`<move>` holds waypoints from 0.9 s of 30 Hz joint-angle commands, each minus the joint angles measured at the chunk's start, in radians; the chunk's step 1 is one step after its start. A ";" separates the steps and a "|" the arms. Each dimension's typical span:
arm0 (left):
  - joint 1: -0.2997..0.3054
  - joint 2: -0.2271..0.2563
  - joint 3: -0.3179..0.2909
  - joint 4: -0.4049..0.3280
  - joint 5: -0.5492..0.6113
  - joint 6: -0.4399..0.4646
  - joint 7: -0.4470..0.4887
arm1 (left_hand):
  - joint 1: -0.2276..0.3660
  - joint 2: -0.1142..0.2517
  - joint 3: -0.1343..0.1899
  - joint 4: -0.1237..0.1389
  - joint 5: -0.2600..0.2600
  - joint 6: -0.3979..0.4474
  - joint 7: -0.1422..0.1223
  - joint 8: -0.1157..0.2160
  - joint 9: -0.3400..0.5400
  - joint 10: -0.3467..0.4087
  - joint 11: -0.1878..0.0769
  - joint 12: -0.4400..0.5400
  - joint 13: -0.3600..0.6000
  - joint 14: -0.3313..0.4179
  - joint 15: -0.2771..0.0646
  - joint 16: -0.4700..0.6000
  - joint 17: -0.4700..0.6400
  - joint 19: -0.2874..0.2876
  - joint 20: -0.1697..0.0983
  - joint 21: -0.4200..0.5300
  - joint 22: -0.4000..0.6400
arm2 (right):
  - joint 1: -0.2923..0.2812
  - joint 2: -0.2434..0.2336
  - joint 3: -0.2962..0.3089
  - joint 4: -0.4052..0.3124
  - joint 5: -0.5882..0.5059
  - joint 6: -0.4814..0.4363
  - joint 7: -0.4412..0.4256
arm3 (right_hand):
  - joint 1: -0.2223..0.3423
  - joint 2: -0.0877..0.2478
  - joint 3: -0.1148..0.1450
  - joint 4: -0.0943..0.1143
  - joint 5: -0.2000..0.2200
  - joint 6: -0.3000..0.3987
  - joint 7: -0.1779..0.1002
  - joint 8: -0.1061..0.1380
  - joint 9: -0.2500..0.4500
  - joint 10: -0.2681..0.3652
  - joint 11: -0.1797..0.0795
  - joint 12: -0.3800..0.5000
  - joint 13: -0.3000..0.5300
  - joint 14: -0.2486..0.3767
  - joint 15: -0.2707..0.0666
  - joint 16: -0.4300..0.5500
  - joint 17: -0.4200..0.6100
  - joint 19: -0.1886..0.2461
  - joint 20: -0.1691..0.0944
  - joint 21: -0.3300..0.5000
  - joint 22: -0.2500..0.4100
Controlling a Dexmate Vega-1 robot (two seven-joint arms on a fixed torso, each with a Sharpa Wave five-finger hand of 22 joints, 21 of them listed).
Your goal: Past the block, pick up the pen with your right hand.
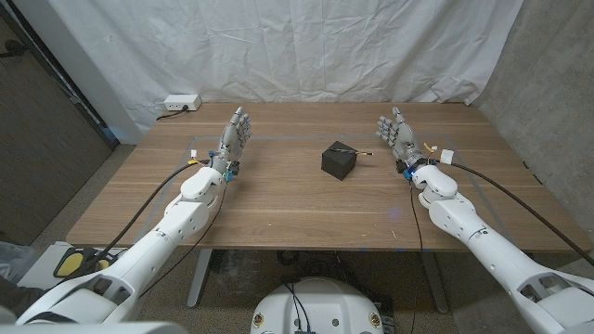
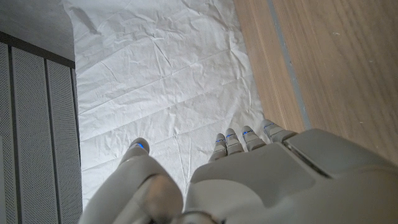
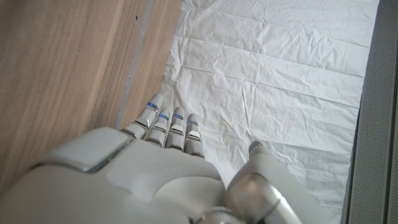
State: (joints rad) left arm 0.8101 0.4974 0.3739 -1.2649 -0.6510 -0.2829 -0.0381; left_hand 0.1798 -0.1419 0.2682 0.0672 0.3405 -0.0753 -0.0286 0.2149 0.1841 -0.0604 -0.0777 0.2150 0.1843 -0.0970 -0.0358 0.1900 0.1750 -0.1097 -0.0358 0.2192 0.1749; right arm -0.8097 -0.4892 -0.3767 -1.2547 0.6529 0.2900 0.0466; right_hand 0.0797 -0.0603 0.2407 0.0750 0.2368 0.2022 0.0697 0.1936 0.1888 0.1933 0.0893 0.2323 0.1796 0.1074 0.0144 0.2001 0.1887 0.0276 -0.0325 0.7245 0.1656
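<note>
Wooden table (image 1: 278,209) in front of me, w/ pale tape lines on its top. Crumpled white sheet (image 1: 306,46) hangs as backdrop behind the far edge. White power strip (image 1: 181,103) sits at the far left corner. Dark panel wall (image 1: 42,139) on my left, grey wall (image 1: 557,83) on my right.

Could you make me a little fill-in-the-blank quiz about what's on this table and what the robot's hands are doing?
1. The block on the wooden table is coloured ____.
2. The pen lies on top of the ____.
3. The right hand holds ____.
4. The left hand has its fingers ____.

Missing words: black; block; nothing; apart
</note>
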 commanded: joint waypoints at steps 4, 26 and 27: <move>-0.033 -0.009 0.008 0.025 0.003 0.019 -0.003 | 0.011 0.004 0.006 -0.002 0.005 -0.005 0.004 0.003 0.002 0.001 -0.007 0.004 0.002 -0.009 -0.040 0.005 0.004 -0.007 -0.133 0.002 0.004 | 0.050 0.034 -0.009 0.085 0.007 0.009 0.024 | 0.016 0.002 0.007 -0.002 0.005 0.008 -0.002 0.006 0.001 0.008 0.003 0.001 0.005 0.010 0.001 0.004 0.001 0.003 -0.054 0.002 0.003; -0.031 0.011 0.003 0.018 0.008 0.008 -0.017 | 0.021 0.011 0.003 -0.006 0.011 0.018 0.013 0.007 0.002 0.022 0.000 0.008 0.002 0.003 -0.031 0.006 0.005 0.002 -0.129 0.001 0.005 | -0.007 -0.011 0.002 -0.063 -0.035 -0.008 -0.069 | 0.029 0.008 0.009 -0.010 0.003 0.012 -0.004 0.007 0.001 0.020 -0.003 0.002 0.005 0.019 0.002 0.006 0.000 0.015 -0.051 -0.010 0.004; -0.030 0.016 0.002 0.016 0.010 0.006 -0.022 | 0.022 0.012 0.002 -0.006 0.011 0.021 0.013 0.007 0.002 0.026 0.002 0.009 0.002 0.006 -0.032 0.006 0.005 0.006 -0.130 0.001 0.005 | -0.010 -0.011 0.002 -0.068 -0.038 -0.006 -0.073 | 0.030 0.009 0.010 -0.011 0.003 0.012 -0.005 0.006 0.001 0.023 -0.002 0.003 0.005 0.024 0.002 0.008 0.000 0.018 -0.049 -0.012 0.004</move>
State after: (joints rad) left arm 0.7731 0.5006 0.3805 -1.2371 -0.6479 -0.2694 -0.0617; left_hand 0.1910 -0.1306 0.2680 0.0672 0.3442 -0.0651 -0.0186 0.2148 0.1839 -0.0459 -0.0797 0.2149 0.1842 -0.0994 -0.0330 0.1902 0.1748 -0.1096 -0.0358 0.2197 0.1747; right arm -0.7928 -0.4832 -0.3806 -1.2580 0.6368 0.2914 0.0183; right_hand 0.0981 -0.0497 0.2446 0.0706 0.2368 0.2056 0.0660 0.1936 0.1859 0.2041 0.0897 0.2323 0.1794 0.1166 0.0127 0.2000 0.1860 0.0314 -0.0361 0.7201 0.1654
